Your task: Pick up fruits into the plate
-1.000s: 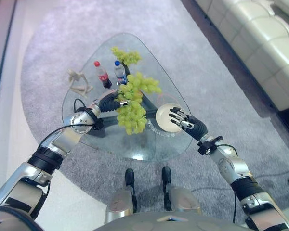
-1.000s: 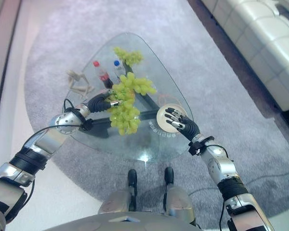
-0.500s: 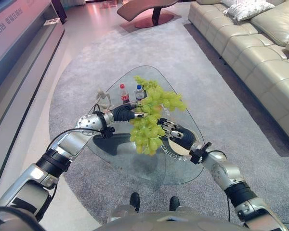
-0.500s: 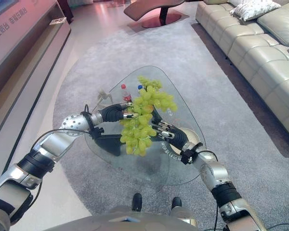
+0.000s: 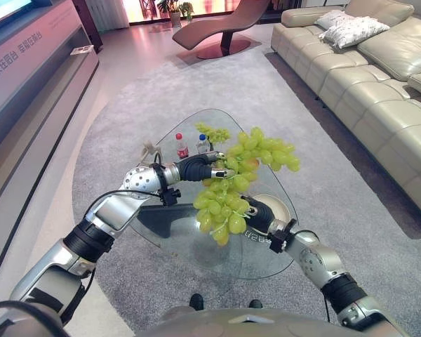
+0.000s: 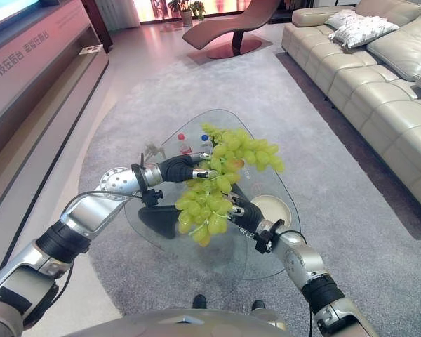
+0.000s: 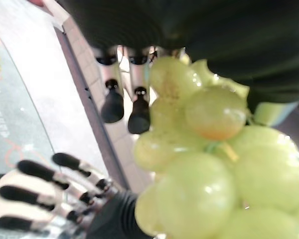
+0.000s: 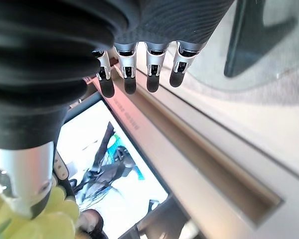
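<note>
Grapes point(image 5: 231, 189), a big green bunch, hang in the air from the left hand point(image 5: 200, 168), whose fingers are curled tight round the top of the bunch. The right hand point(image 7: 50, 191) waits under the bunch with its fingers spread out straight and holding nothing. The white plate point(image 6: 275, 210) sits on the glass bench point(image 5: 189, 242), at about four o'clock from the bunch. More grapes point(image 5: 212, 133) and two small bottles point(image 5: 182, 145) sit at the far end. To do this well, I think the bunch should go slowly over to the plate, come down low so it does not swing, and only then be let go.
</note>
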